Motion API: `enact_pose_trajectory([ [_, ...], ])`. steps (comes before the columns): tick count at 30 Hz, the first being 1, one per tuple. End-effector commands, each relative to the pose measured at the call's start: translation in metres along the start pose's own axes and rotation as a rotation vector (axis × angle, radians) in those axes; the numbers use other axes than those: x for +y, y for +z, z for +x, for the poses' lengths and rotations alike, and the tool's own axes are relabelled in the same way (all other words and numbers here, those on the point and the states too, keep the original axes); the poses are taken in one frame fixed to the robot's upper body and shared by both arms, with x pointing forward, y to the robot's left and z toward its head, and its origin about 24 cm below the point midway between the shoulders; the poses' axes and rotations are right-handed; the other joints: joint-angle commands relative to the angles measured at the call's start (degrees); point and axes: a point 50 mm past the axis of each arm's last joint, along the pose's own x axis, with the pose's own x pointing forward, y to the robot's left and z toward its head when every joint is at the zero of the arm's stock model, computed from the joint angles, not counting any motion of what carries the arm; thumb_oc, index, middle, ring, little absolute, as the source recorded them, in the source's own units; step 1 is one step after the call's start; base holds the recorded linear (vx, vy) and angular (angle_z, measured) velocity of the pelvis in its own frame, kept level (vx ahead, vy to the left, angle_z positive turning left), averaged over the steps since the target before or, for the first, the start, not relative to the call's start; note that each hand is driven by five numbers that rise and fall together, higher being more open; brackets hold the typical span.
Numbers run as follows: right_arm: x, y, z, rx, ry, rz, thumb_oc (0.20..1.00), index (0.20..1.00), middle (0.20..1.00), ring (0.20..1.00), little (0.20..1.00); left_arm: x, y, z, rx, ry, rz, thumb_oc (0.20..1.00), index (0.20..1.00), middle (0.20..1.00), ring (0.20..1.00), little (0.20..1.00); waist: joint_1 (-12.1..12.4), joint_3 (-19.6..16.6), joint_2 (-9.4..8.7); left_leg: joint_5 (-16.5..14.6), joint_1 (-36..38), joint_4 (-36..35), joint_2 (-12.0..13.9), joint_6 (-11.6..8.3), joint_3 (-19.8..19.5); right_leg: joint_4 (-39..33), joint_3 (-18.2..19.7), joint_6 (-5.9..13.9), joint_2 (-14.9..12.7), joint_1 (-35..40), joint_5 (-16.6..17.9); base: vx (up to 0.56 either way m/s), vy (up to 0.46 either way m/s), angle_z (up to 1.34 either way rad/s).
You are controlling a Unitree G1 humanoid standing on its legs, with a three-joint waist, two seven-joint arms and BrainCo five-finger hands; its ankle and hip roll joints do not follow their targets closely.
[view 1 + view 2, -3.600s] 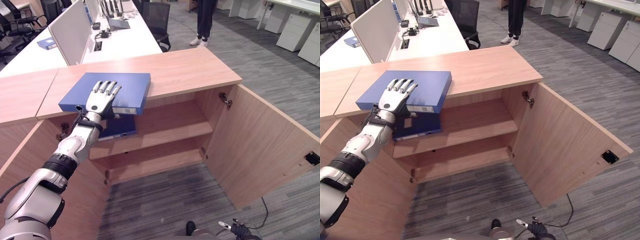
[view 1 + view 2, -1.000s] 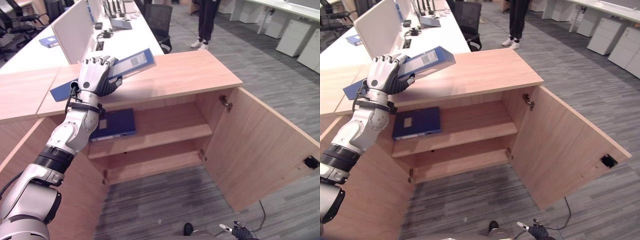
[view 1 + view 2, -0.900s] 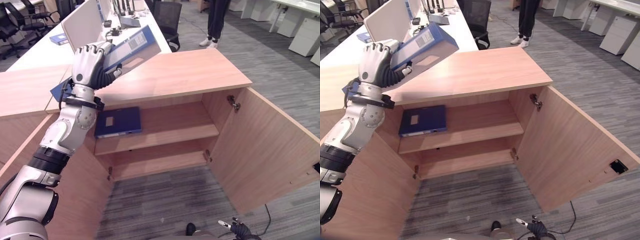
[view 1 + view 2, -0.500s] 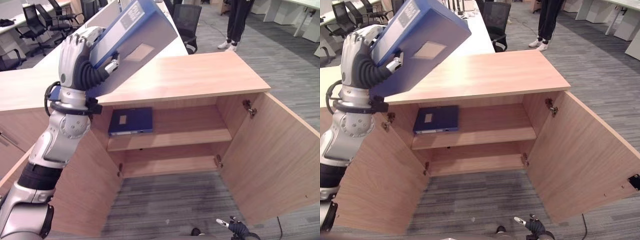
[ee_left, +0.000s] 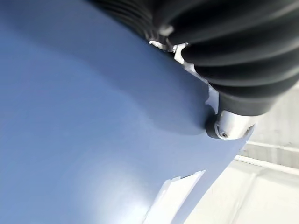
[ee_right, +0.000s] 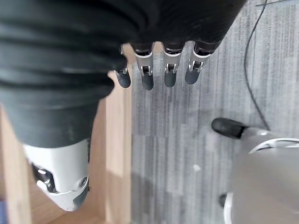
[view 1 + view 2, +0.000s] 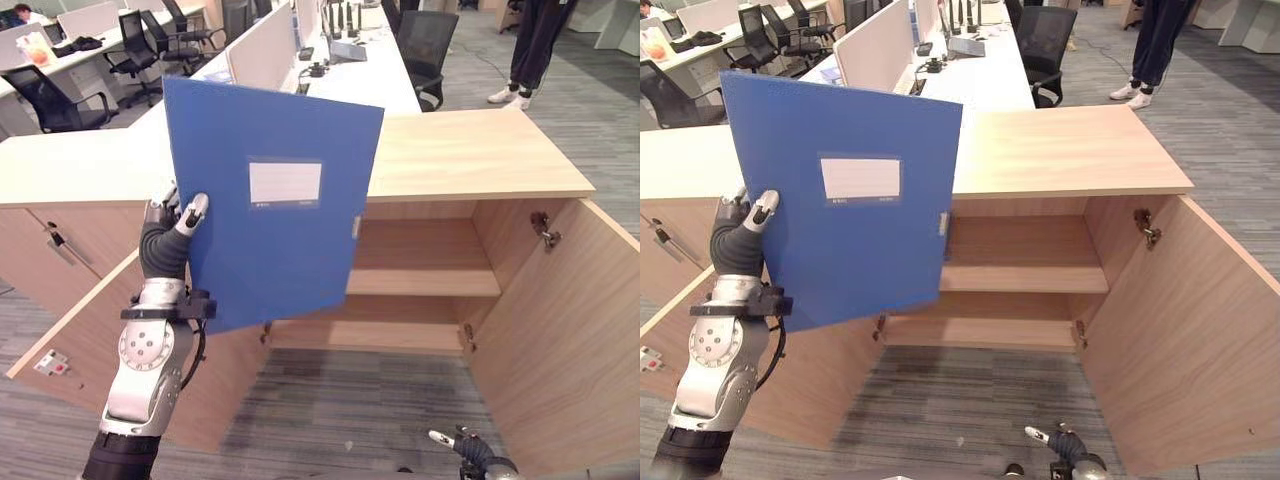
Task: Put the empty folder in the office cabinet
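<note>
Robot hand (image 7: pixel 172 232) on the raised left arm grips the upright blue folder (image 7: pixel 268 215).

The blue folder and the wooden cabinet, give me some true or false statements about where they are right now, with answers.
1. The left hand grips the flat blue folder with a white label by its edge, holding it upright. True.
2. The blue folder lies flat on the light wooden cabinet's top. False: it is held up in the air, in front of the cabinet.
3. Both cabinet doors are closed. False: the right door and the left door both stand open.
4. The right hand holds nothing, its fingers relaxed above the grey carpet floor. True.
5. A person's legs show beyond the cabinet. True.
</note>
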Motion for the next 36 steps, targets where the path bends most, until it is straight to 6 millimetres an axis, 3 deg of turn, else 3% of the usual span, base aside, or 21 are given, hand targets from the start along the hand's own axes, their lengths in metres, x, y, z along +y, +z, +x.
enact_pose_trajectory([
  [1, 0.017, 0.057, 0.006, -0.2, 0.086, 0.015, 1.0, 1.0, 1.0, 1.0, 1.0, -0.002, 0.027, 0.013, -0.152, -0.033, -0.03, 0.2, 0.2, 0.2, 0.2, 0.2, 0.0, 1.0, -1.97, -2.0, -0.8, 0.7, 2.8, -4.32, -1.2, 0.5, 0.8, 6.0, -4.1, 4.6, -7.0, 0.0, 0.0, 0.0],
  [2, 0.024, 0.086, 0.001, -0.317, 0.143, 0.039, 1.0, 1.0, 1.0, 1.0, 1.0, -0.005, 0.017, 0.008, -0.104, -0.024, -0.087, 0.2, 0.2, 0.2, 0.2, 0.2, 0.2, 1.2, -2.08, -2.0, -0.9, 0.7, 2.9, -4.32, -1.3, 0.5, 0.8, 5.92, -4.1, 4.4, -7.0, 0.0, 0.0, 0.0],
  [3, 0.024, 0.085, 0.0, -0.316, 0.143, 0.039, 1.0, 1.0, 1.0, 1.0, 1.0, -0.005, 0.017, 0.008, -0.103, -0.024, -0.088, 0.2, 0.2, 0.2, 0.2, 0.2, 0.2, 1.2, -2.04, -2.0, -0.9, 0.7, 2.9, -4.32, -1.3, 0.5, 0.8, 5.92, -4.1, 4.4, -7.0, 0.0, 0.0, 0.0],
  [8, 0.038, 0.147, -0.029, -0.613, 0.307, 0.126, 1.0, 1.0, 1.0, 1.0, 1.0, -0.011, 0.003, 0.001, -0.04, -0.031, -0.125, 0.2, 0.2, 0.2, 0.2, 0.2, 0.4, 1.4, -2.34, -1.8, -1.2, 0.7, 2.9, -4.29, -1.4, 0.5, 0.7, 5.84, -4.0, 4.1, -7.1, 0.0, 0.0, 0.0],
  [9, 0.043, 0.166, -0.044, -0.711, 0.376, 0.12, 1.0, 1.0, 1.0, 1.0, 1.0, -0.014, 0.0, 0.001, -0.027, -0.04, -0.127, 0.2, 0.2, 0.2, 0.2, 0.2, 0.3, 1.3, -2.49, -1.9, -1.3, 0.7, 2.9, -4.28, -1.6, 0.6, 0.9, 5.8, -4.1, 4.1, -7.1, 0.0, 0.0, 0.0],
  [12, 0.056, 0.192, -0.07, -0.85, 0.486, 0.114, 1.0, 1.0, 1.0, 1.0, 1.0, -0.02, -0.006, -0.001, 0.0, -0.063, -0.133, 0.2, 0.2, 0.2, 0.2, 0.2, 0.1, 1.1, -2.56, -2.2, -1.0, 0.7, 2.9, -4.09, -1.7, 0.6, 1.1, 5.72, -4.2, 4.3, -7.2, 0.0, 0.0, 0.0],
  [19, 0.081, 0.205, -0.09, -0.905, 0.666, 0.12, 1.0, 1.0, 1.0, 1.0, 1.0, -0.025, -0.013, 0.0, 0.027, -0.082, -0.136, 0.2, 0.2, 0.2, 0.2, 0.2, 0.0, 0.8, -2.86, -2.5, -0.2, 0.7, 3.2, -4.06, -1.3, 0.8, 1.5, 5.66, -4.2, 4.6, -7.4, 0.0, 0.0, 0.0],
  [36, 0.105, 0.211, -0.103, -0.91, 0.815, 0.124, 1.0, 1.0, 1.0, 1.0, 1.0, -0.042, -0.018, 0.004, 0.048, -0.176, -0.184, 0.2, 0.2, 0.2, 0.2, 0.2, -0.6, 0.6, -3.38, -2.9, 0.2, 0.7, 3.4, -4.05, -0.9, 1.1, 1.7, 5.74, -4.2, 4.6, -7.5, 0.0, 0.0, 0.0],
])
